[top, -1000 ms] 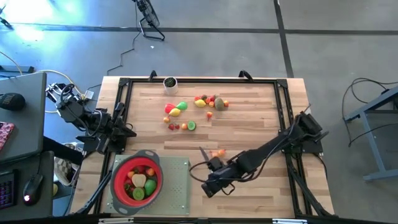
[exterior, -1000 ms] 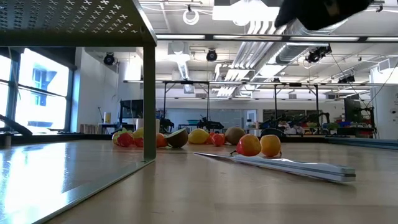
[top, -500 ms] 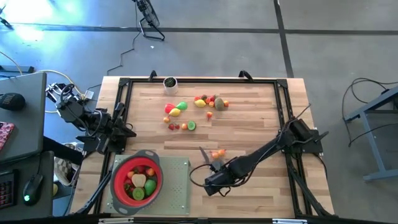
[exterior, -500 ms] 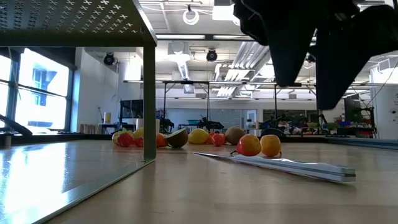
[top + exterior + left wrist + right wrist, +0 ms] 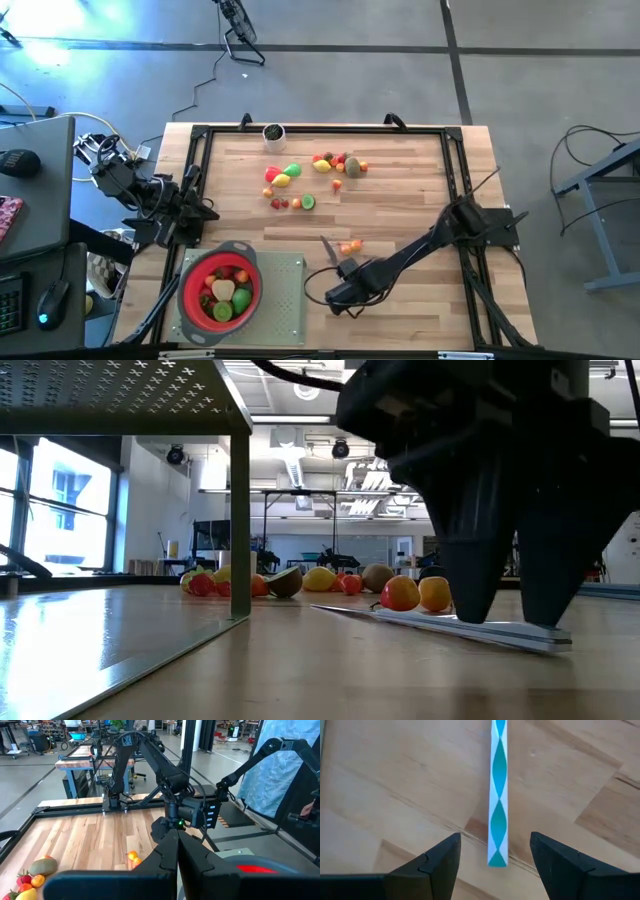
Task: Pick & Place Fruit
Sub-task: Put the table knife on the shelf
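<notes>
Small toy fruits (image 5: 312, 172) lie scattered on the far middle of the wooden table. Two more orange ones (image 5: 350, 246) rest beside a slim knife (image 5: 328, 247). My right gripper (image 5: 495, 840) points steeply down, open, close over the table. Its fingers (image 5: 470, 585) stand on either side of the free end of the knife's white-and-teal handle (image 5: 498, 820) without touching it. My left gripper (image 5: 177, 852) is shut and empty, held level over the table's left edge (image 5: 205, 212).
A red strainer (image 5: 192, 290) with several fruits in it sits on a grey-green board (image 5: 285, 300) at the near left. A small white cup (image 5: 272, 132) stands at the far edge. A black frame (image 5: 455, 170) runs round the table. Bare wood lies right of the fruits.
My right gripper has come down toward the knife's handle near the table's front, tipping more steeply downward and rolling a little. It has stayed open. The knife and the fruits have not moved.
</notes>
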### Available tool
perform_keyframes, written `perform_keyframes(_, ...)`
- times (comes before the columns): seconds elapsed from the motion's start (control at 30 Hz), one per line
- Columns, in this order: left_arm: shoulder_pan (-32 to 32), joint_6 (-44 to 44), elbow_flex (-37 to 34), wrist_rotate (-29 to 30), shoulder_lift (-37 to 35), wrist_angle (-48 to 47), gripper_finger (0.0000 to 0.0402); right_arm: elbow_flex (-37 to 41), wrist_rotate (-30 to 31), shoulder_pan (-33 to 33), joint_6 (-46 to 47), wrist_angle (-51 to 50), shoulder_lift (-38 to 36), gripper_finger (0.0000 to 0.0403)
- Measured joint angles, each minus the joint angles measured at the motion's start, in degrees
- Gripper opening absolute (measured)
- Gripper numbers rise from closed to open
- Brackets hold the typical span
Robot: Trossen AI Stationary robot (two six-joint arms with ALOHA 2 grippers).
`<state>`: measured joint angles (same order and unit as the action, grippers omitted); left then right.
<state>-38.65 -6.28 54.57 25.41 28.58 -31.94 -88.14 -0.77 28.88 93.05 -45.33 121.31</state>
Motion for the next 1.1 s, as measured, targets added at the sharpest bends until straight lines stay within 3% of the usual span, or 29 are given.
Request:
perform_keyframes(0.23, 0.0, 0.0, 0.0, 0.0, 0.0, -0.1, 0.0001, -0.1, -1.4, 0.0, 0.0, -0.4, 0.9, 0.0202)
perform_keyframes(0.77, 0.0, 0.0, 0.0, 0.2, 0.0, -1.2, 0.0001, 0.0, -2.4, 0.0, 0.2, -1.5, 0.9, 0.0043)
perform_keyframes(1.1, 0.0, 0.0, 0.0, 0.2, 0.0, -1.2, 0.0001, 0.1, -2.6, 0.0, 0.2, -2.0, -0.9, 0.0041)
